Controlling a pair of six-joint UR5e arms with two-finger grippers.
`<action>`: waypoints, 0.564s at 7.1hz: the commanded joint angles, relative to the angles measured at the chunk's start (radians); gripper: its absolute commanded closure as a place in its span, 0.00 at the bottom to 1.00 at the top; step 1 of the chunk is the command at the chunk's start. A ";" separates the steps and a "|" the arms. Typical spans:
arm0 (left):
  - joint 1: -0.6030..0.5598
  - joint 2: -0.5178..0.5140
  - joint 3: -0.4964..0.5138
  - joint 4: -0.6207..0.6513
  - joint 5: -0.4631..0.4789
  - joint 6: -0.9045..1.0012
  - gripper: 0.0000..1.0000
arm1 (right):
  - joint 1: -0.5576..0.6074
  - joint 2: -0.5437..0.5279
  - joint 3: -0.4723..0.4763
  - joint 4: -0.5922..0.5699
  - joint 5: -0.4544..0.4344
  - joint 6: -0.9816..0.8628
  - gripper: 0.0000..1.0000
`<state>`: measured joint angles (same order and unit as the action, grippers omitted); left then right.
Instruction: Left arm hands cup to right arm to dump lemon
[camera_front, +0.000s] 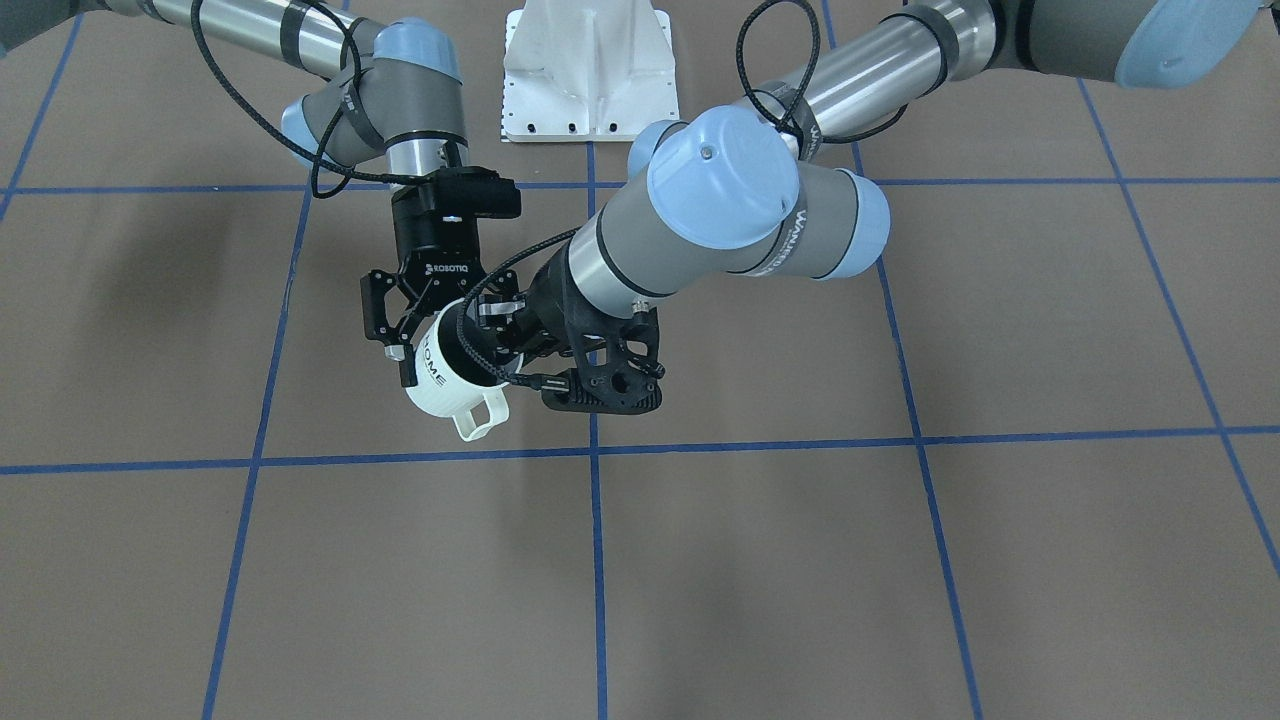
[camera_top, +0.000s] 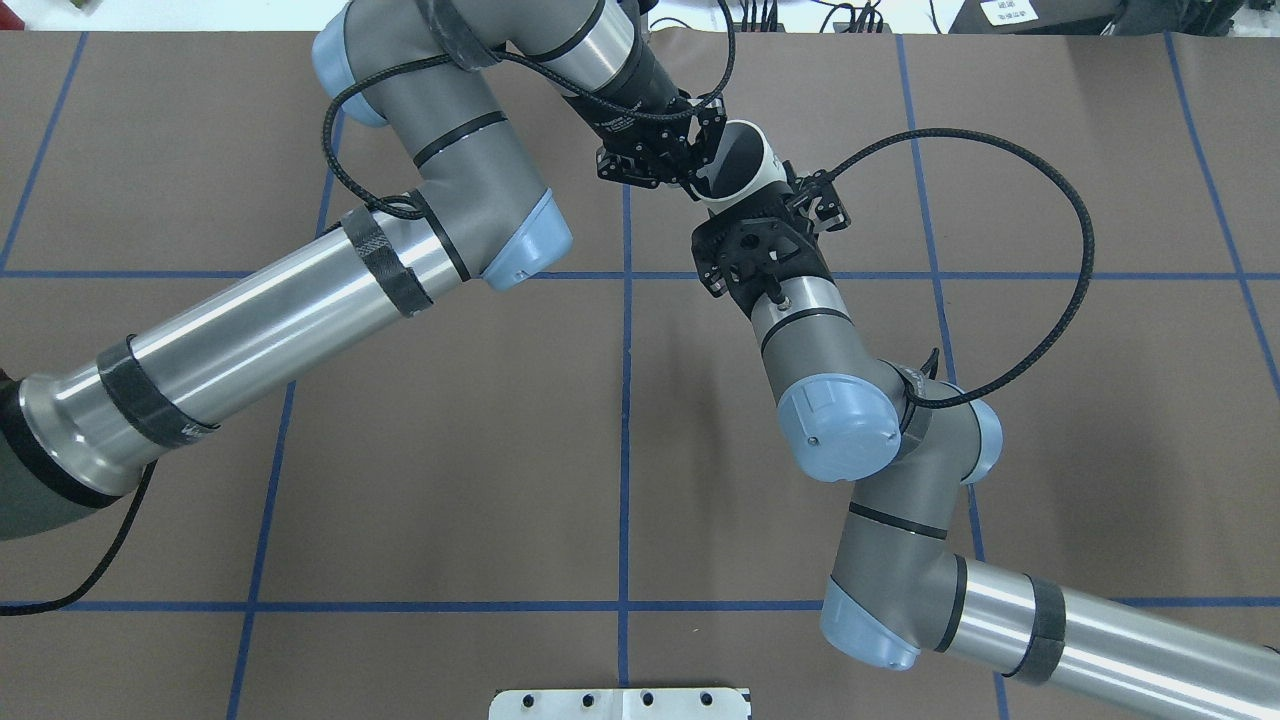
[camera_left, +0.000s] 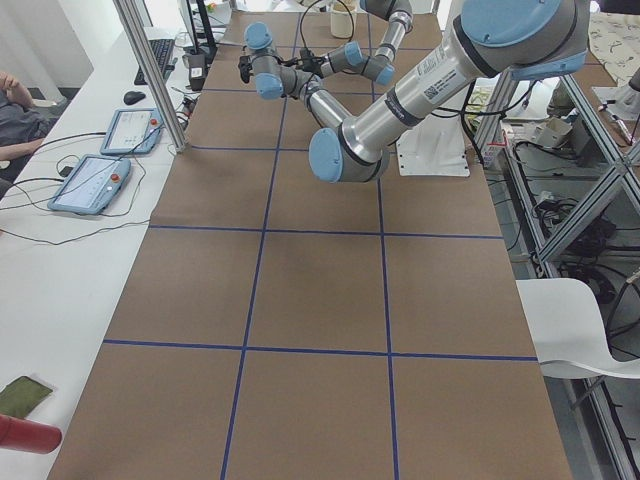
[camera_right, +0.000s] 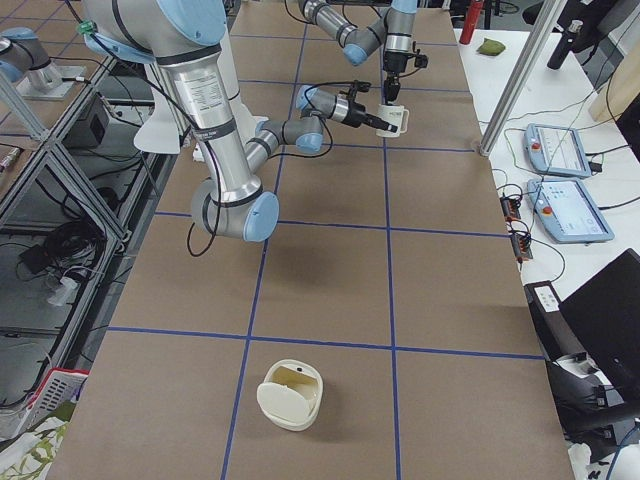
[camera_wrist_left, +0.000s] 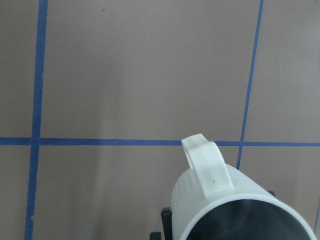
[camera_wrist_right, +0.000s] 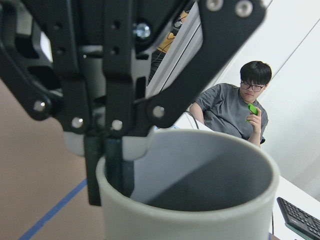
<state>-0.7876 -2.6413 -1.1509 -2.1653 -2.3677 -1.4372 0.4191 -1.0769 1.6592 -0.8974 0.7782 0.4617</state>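
Observation:
The white cup (camera_front: 455, 385) with black "HOME" lettering hangs tilted above the table, handle towards the operators' side. My left gripper (camera_front: 492, 325) reaches down and is shut on its rim, one finger (camera_wrist_right: 114, 167) inside the wall and one outside. My right gripper (camera_front: 450, 365) comes in level and straddles the cup's body; its near finger (camera_front: 405, 362) lies against the wall. The cup also shows in the overhead view (camera_top: 745, 160), the left wrist view (camera_wrist_left: 215, 197) and the right wrist view (camera_wrist_right: 200, 170). The lemon is hidden; the cup's inside looks dark.
The robot's white base plate (camera_front: 588, 70) sits at the table's robot side. A cream round container (camera_right: 290, 395) stands at the table's near end in the right view. Tablets (camera_right: 560, 150) lie on the side bench. A seated person (camera_wrist_right: 232, 110) is beyond the table.

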 joint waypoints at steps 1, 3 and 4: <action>-0.004 0.001 0.004 -0.002 -0.007 -0.005 1.00 | 0.001 0.000 0.001 -0.002 0.003 0.000 0.00; -0.004 0.000 0.004 -0.002 -0.008 -0.008 1.00 | 0.000 -0.002 0.001 -0.002 0.001 0.000 0.00; -0.005 0.000 0.004 -0.002 -0.007 -0.008 1.00 | 0.000 -0.005 0.001 -0.002 0.001 0.000 0.00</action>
<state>-0.7919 -2.6413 -1.1475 -2.1675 -2.3750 -1.4441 0.4194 -1.0787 1.6597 -0.8988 0.7797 0.4617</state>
